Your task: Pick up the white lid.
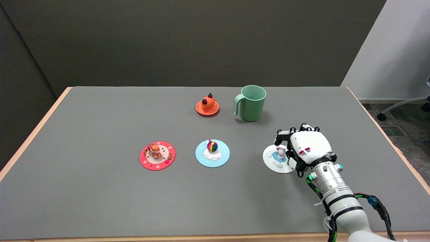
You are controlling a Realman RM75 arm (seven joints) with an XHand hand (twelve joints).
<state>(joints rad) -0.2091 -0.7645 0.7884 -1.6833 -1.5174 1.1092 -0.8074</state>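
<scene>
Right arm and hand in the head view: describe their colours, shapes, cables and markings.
The right hand has a rounded white shell on its back with a small red marking, and black fingers. Behind it sits a silver metal wrist with green and teal lights. The white arm carries black bands, with black and green cables running alongside.

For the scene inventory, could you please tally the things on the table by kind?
Lids with a figure on top: 4: orange lid, red lid, blue lid, white lid
Mugs: 1: green mug
Total: 5
</scene>
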